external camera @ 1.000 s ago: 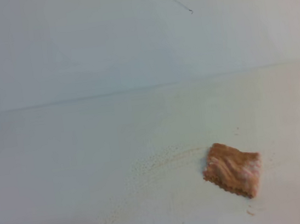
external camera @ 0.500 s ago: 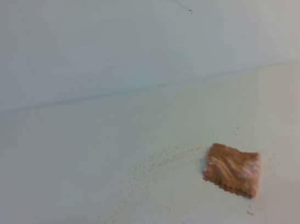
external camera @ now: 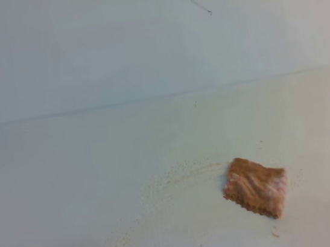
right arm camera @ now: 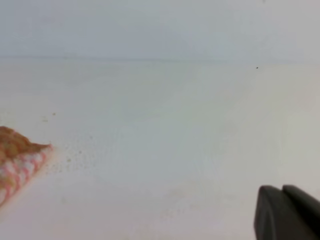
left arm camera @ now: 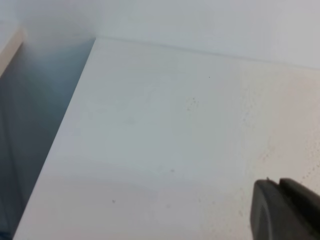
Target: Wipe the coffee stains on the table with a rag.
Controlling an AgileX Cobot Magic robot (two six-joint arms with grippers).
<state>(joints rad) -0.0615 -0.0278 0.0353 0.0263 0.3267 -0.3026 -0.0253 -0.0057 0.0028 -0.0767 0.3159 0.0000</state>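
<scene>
On table (external camera: 68,173), rag (external camera: 256,187) beside coffee stains (external camera: 178,176)

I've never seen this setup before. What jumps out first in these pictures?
The pinkish-brown rag, lying loose on the white table toward the near right. Just left of it runs a faint speckled tan smear, the coffee stains. No claw is near the rag; only dark tips edge into the wrist views.
</scene>
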